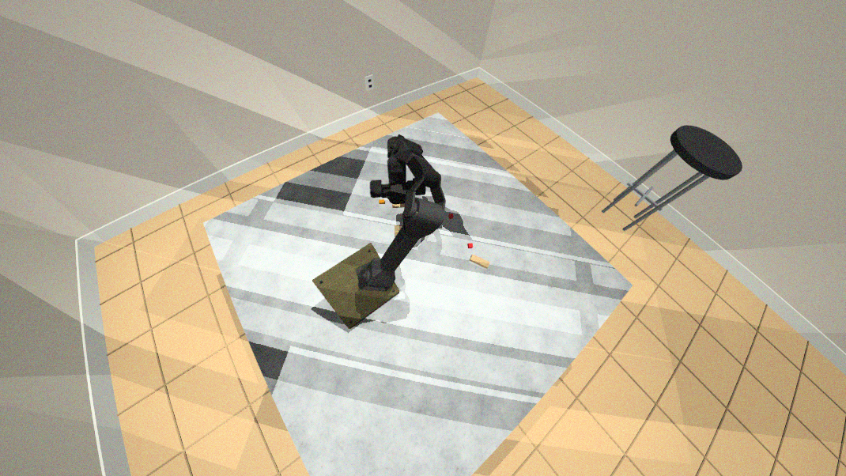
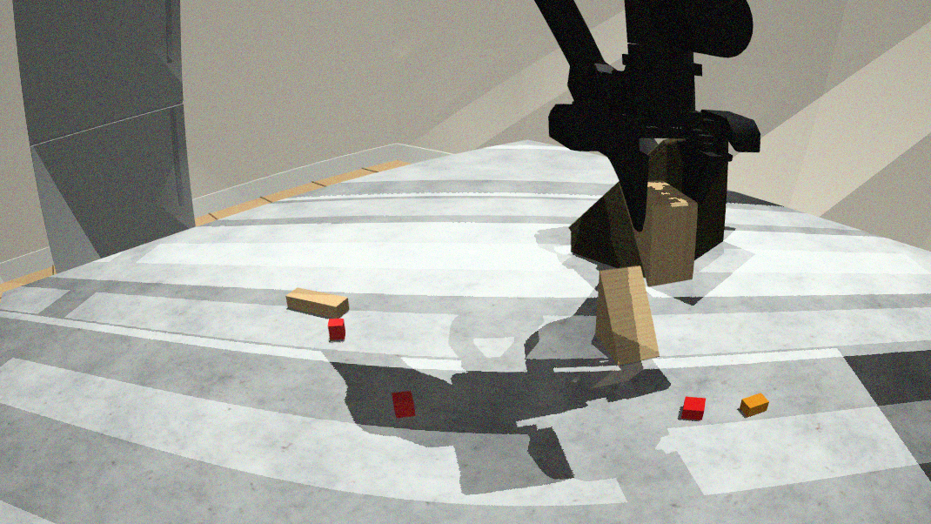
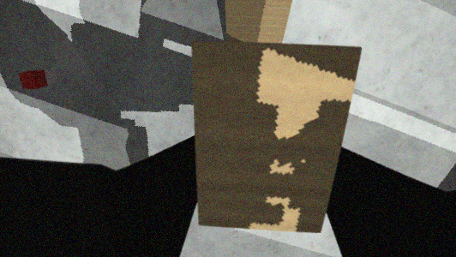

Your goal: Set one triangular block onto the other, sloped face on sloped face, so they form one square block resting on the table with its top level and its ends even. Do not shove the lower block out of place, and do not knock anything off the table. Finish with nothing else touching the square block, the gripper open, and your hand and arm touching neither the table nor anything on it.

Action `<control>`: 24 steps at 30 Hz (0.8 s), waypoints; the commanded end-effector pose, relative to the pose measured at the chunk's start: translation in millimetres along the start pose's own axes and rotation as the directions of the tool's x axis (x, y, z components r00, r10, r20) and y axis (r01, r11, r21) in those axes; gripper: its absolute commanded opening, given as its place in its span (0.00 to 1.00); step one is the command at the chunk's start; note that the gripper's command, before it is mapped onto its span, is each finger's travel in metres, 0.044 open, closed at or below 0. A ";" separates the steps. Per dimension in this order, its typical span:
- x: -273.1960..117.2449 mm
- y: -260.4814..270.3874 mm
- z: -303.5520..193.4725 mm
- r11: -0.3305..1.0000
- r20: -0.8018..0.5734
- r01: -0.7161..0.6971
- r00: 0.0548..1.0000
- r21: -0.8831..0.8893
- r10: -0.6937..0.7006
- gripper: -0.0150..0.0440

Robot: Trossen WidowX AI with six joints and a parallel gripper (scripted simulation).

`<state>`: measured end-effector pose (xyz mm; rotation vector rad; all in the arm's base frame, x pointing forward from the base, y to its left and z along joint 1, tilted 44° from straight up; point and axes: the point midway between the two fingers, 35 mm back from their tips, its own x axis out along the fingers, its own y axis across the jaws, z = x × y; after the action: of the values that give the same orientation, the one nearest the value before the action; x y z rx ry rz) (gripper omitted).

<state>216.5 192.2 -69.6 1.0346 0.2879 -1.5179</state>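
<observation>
My gripper (image 2: 670, 218) is shut on one wooden triangular block (image 1: 396, 205) (image 2: 672, 247) (image 3: 231, 128) and holds it in the air. In the wrist view its broad flat face fills the middle between the dark fingers; its sloped face cannot be made out. The other triangular block (image 1: 397, 229) (image 2: 626, 312) (image 3: 274, 26) stands on the table, narrow at the top and wide at the bottom. In the exterior view the held block hangs higher and just right of its top. Whether the two touch cannot be told for sure. In the wrist view the held block partly hides it.
A wooden bar (image 1: 479, 261) (image 2: 317, 305) lies beside a red cube (image 1: 470, 245) (image 2: 336, 329). A second red cube (image 1: 451, 216) (image 2: 403, 404) (image 3: 33, 80) is in shadow. A third red cube (image 2: 693, 408) and an orange block (image 1: 381, 202) (image 2: 754, 404) lie near the standing block.
</observation>
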 end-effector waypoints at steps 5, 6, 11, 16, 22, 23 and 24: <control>28.9 1.9 13.0 1.000 -0.006 -0.006 1.000 0.001 0.006 0.25; 32.6 1.7 14.9 1.000 -0.006 -0.006 1.000 0.001 0.006 0.25; 47.9 3.0 19.5 1.000 -0.005 -0.007 1.000 0.001 0.007 0.25; 58.5 2.9 22.5 1.000 -0.004 -0.007 1.000 0.001 0.007 0.25; 76.5 1.7 29.4 1.000 -0.003 -0.007 1.000 0.001 0.007 0.25; 76.5 1.5 29.7 1.000 -0.003 -0.007 1.000 0.001 0.007 0.25; 76.5 1.5 29.7 1.000 -0.003 -0.007 1.000 0.001 0.007 0.25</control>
<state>213.6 123.0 -105.6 1.0379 0.2833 -1.5198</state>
